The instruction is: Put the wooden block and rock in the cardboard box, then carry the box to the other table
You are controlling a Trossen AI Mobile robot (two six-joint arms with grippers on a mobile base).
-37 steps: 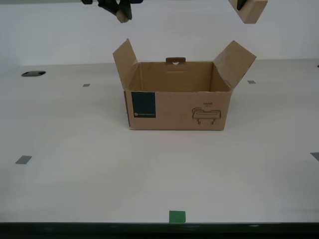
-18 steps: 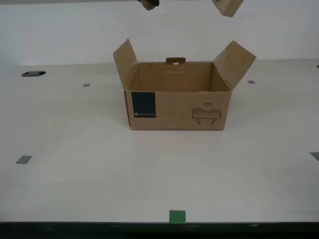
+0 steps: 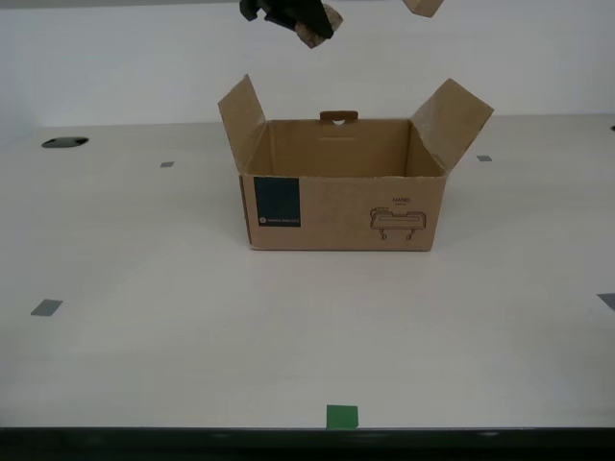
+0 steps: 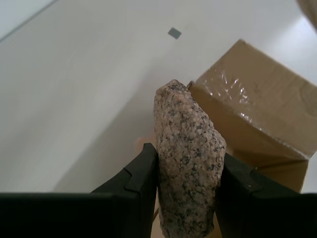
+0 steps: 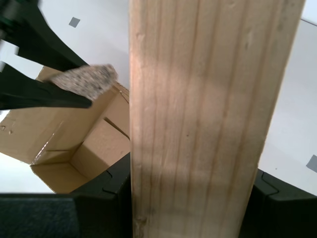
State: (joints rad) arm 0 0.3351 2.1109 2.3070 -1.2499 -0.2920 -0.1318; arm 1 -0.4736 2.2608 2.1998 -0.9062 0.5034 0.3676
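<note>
Holding both objects aloft, we have nothing packed yet. Nearest us on the counter [image 3: 144, 336] lie only a green tape square [image 3: 341, 417] and grey tape marks [image 3: 45, 308], none in the way. Further back stands the cardboard box [image 3: 341, 206], flaps spread and apparently empty. Above it, my second gripper [image 4: 185, 171] has its jaws pinching the rock [image 4: 187, 158] over the box's rim (the exterior view's left side), while my first gripper [image 5: 193, 181] clamps the wooden block [image 5: 203, 114], barely showing at that view's top edge. Dropping both, then carrying the box, remains.
</note>
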